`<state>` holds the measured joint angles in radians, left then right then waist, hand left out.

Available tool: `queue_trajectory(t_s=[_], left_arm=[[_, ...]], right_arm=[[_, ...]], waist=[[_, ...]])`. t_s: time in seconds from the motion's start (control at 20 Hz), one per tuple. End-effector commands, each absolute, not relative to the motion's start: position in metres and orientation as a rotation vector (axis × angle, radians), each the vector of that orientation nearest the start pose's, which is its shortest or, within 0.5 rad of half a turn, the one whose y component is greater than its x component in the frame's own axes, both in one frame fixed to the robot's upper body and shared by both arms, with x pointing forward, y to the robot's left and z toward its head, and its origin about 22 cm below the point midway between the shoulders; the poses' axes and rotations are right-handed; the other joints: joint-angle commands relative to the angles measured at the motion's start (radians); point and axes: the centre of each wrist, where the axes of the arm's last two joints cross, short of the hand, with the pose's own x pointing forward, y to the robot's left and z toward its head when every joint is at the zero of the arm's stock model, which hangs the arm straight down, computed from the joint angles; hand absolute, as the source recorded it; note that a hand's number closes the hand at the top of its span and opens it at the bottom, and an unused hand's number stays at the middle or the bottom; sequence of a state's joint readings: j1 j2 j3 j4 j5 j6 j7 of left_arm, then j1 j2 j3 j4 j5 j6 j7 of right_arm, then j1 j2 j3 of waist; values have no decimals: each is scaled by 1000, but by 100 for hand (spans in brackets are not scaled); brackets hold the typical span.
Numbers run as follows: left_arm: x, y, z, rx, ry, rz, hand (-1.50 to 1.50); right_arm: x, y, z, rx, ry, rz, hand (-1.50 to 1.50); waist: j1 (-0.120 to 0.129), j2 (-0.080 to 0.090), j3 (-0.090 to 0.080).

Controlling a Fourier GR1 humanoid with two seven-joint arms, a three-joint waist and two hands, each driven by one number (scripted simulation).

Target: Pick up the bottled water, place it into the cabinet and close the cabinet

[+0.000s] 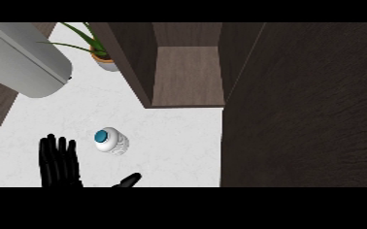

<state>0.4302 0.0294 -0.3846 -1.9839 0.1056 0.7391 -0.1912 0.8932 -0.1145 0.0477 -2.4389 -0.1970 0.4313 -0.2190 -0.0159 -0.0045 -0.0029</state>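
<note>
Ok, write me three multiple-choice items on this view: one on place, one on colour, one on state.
1. The bottled water stands: A on the counter, outside the cabinet; B inside the cabinet; C in a drawer.
2. Its cap is: A red; B blue; C black.
3. The cabinet is: A closed; B open; C without a door.
Answers: 1 A, it stands on the white top near the open left hand; 2 B, the cap shows blue from above; 3 B, the door is swung aside.
</note>
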Motion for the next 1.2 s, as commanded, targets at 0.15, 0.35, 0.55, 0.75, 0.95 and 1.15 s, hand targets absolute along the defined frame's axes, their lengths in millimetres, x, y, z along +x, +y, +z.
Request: queue_trajectory(t_s=[0.15, 0.35, 0.55, 0.75, 0.95, 1.15], left_arm=[[153, 216, -29, 344, -1586, 572, -150], [139, 209, -58, 328, -1573, 560, -150], [176, 219, -68, 329, -1594, 586, -150], [161, 213, -101, 349, -1592, 590, -150], [153, 236, -131, 371, -1580, 616, -150], [182, 229, -133, 388, -1566, 589, -150]], right_arm=[[24, -256, 142, 223, -1903, 180, -150], [15, -267, 147, 204, -1878, 197, -150], [13, -267, 145, 194, -1892, 183, -150], [9, -273, 140, 184, -1892, 204, -150], [9, -273, 131, 182, -1896, 196, -150], [3, -277, 145, 181, -1906, 189, -150]], waist=[[-7, 1, -1], [-1, 1, 0], [-5, 4, 1], [-2, 3, 1], [3, 5, 0], [-3, 7, 1]])
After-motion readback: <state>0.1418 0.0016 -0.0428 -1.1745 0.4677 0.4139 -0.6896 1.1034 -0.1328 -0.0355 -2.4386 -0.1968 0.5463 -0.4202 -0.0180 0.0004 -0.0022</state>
